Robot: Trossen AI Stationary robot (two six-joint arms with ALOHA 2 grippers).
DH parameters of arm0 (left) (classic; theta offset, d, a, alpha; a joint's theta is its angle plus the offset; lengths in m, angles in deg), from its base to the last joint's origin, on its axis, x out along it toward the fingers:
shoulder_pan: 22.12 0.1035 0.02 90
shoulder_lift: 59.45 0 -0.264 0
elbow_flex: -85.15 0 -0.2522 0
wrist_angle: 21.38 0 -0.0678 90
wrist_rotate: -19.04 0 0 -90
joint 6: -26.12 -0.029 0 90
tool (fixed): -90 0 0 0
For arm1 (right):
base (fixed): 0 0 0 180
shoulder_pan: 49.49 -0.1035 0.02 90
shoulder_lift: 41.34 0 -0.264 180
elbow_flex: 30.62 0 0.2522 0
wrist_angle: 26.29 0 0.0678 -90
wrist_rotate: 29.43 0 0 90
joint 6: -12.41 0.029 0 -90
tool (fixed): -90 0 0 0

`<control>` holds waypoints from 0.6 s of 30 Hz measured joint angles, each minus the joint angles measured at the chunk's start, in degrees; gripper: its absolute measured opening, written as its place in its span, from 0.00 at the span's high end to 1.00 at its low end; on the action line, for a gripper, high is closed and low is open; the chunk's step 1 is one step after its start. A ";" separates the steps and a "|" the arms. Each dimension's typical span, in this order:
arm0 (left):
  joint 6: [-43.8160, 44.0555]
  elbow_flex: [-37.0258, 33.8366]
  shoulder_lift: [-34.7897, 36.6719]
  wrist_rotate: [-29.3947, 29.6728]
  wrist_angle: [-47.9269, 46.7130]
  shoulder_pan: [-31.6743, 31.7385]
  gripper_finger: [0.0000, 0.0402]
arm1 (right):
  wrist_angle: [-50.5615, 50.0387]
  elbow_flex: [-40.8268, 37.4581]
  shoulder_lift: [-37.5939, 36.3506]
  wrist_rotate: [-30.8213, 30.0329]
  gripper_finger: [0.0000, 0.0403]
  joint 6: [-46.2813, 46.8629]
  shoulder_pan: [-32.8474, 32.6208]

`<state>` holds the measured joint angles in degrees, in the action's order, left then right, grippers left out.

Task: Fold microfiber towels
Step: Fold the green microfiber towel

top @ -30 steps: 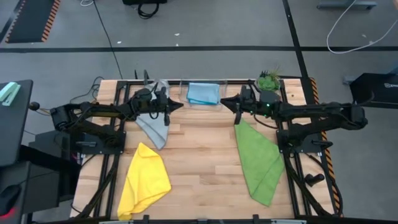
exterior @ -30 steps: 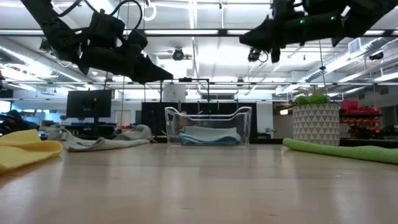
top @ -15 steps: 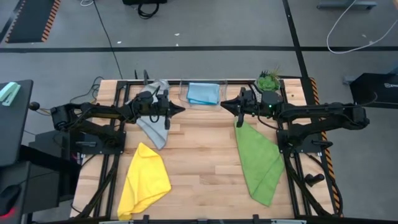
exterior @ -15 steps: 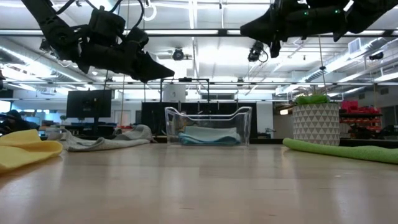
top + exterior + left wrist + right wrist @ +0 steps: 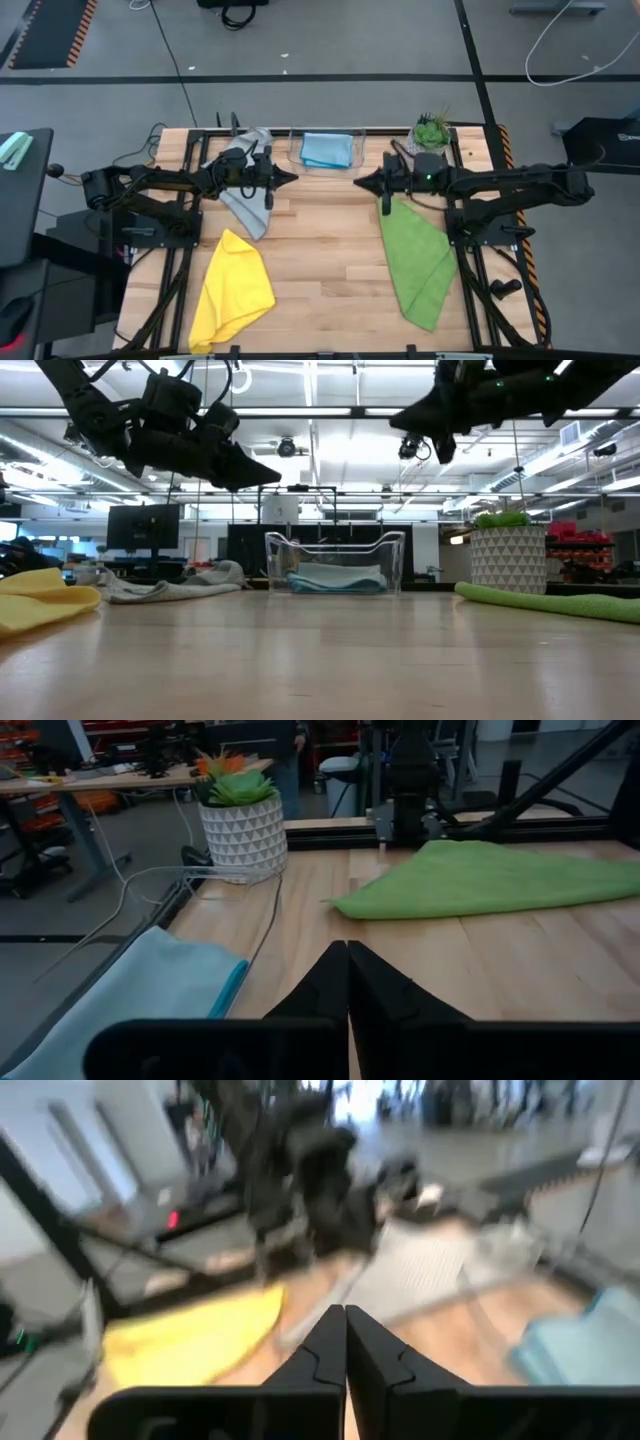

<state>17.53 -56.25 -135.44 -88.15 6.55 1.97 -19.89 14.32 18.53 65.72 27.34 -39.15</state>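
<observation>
both grippers, left gripper (image 5: 291, 178) and right gripper (image 5: 359, 183) (closed, empty), hover apart over bare table (image 5: 320, 250) centre.

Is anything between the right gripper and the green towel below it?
Nothing visible. The right gripper, shut and empty, hangs above the table beside the green towel's near corner; only bare wood lies between them.

yellow towel (image 5: 232, 291) cut off, blue towel (image 5: 578, 1348) blurred
</observation>
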 joint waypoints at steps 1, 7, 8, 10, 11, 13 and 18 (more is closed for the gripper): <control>-0.25 0.00 0.00 0.00 -0.02 -0.31 0.99 | -1.71 0.00 0.09 -1.45 0.98 0.50 -1.40; -2.00 0.00 -0.02 -0.02 -0.02 -2.88 0.98 | -15.35 0.00 0.41 -14.29 0.99 5.48 -10.07; -2.38 0.00 -0.02 0.00 -0.02 -3.31 0.98 | -17.47 0.00 0.43 -15.95 0.98 6.83 -11.31; -2.61 0.02 -0.02 0.00 0.00 -4.15 0.99 | -20.50 0.00 0.43 -18.32 0.98 9.15 -13.68; -2.59 0.02 -0.02 0.01 0.00 -4.57 0.98 | -21.84 0.00 0.43 -19.26 0.99 9.91 -14.83; -2.58 0.02 -0.02 0.57 0.00 -5.45 0.98 | -24.25 0.00 0.43 -20.68 0.99 11.55 -16.90; -2.32 0.07 -0.02 4.85 -1.47 -9.02 0.99 | -35.03 0.00 0.43 -25.77 0.99 20.39 -20.53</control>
<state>15.21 -56.18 -135.46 -83.30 5.09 -7.06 -54.92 14.32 18.95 39.94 47.73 -59.67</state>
